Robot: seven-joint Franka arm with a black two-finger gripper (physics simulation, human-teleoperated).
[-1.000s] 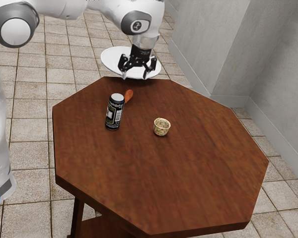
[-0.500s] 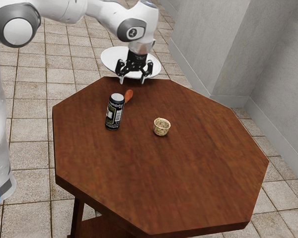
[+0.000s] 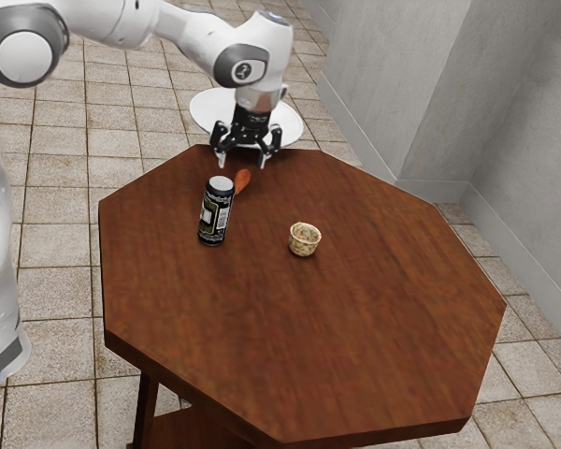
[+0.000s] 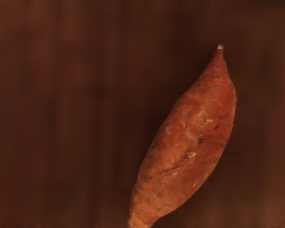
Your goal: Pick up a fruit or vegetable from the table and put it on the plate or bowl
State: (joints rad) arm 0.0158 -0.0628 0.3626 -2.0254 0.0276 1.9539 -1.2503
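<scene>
The claw [image 3: 246,157] is coming down and sliding toward the exterior view's left, away from the white plate [image 3: 208,106] it was hanging over a moment ago. Now it is hanging just above the one sweet potato [image 3: 242,180], and its two fingers are spread wide apart, holding nothing. The sweet potato [image 4: 190,142] is lying flat on the brown table [image 3: 355,318], near the far edge, with one pointy end showing in the wrist view. One black can [image 3: 216,210] is standing up just beside the sweet potato, on its near side. One small cup [image 3: 305,238] is sitting near the middle of the table, to the right of the can. The one plate is showing past the table's far edge, behind the claw.
</scene>
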